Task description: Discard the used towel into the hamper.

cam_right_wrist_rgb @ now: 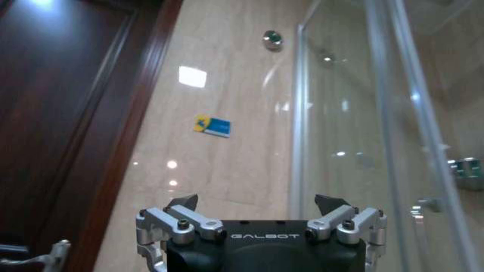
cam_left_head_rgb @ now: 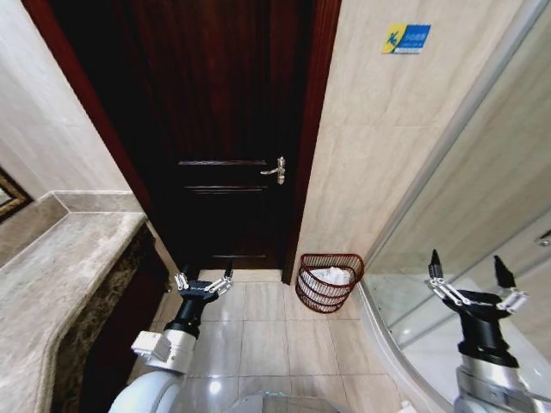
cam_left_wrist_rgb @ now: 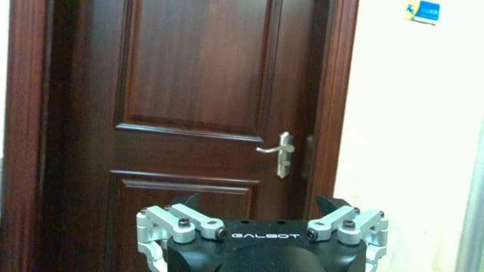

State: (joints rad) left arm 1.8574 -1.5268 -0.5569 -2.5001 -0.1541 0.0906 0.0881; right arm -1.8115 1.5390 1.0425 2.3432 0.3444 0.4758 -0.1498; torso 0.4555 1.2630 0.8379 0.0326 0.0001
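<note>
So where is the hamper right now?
In the head view, the hamper stands on the floor right of the dark door, against the tiled wall beside the shower glass.

"GALBOT" in white letters on left gripper (cam_left_wrist_rgb: 259, 208) body, same on right gripper (cam_right_wrist_rgb: 257, 207). Blue-yellow sticker (cam_left_head_rgb: 406, 39) on wall right of door (cam_left_head_rgb: 215, 129), print probably too small to read.

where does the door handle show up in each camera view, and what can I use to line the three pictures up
Head view: the door handle sits at the dark wooden door's right edge, above the hamper.
Left wrist view: the handle is right of centre, above the open left gripper.
Right wrist view: the handle just shows in the bottom left corner.
Shared landmark: the blue and yellow sticker on the beige wall beside the door.
</note>
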